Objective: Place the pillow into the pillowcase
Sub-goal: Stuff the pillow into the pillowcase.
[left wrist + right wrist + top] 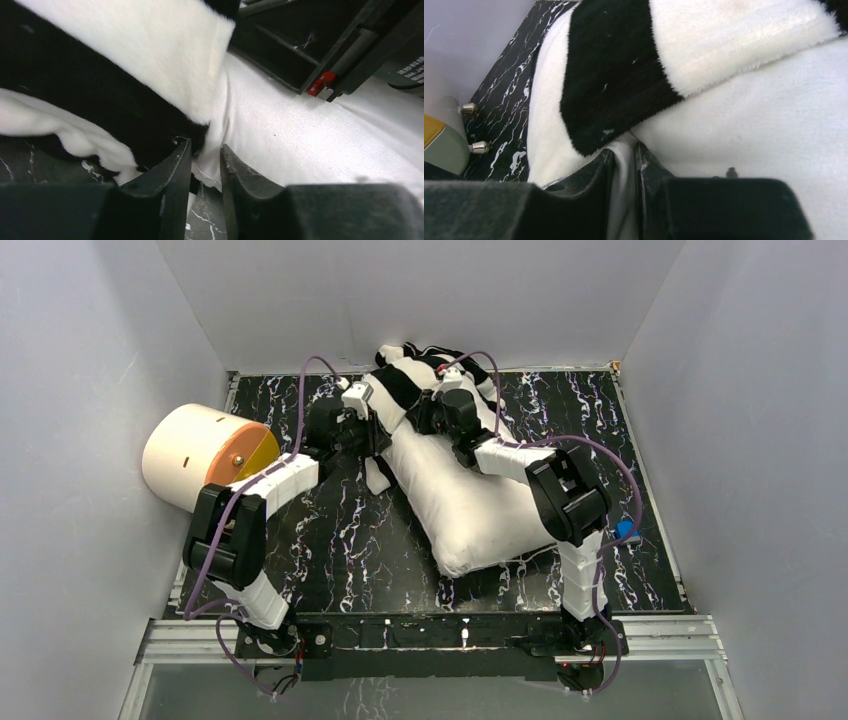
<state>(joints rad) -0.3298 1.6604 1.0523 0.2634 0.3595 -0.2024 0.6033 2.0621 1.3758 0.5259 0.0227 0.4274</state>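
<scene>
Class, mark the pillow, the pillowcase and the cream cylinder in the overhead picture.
pillow (470,505): top external view, its bare white middle.
pillowcase (402,386): top external view, a black stripe.
cream cylinder (185,455): top external view, its curved side wall.

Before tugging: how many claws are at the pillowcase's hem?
2. Left claw is parted at the pillow's left edge, by the pillowcase hem; the right claw pinches it on top.

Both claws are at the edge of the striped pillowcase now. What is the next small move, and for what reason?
Probably pull the pillowcase hem a little toward the arm bases. It covers only the far end of the pillow; the left claw and right claw sit narrow at the hem, white cloth between the right one's tips. Whether that cloth is the hem I cannot tell.
</scene>
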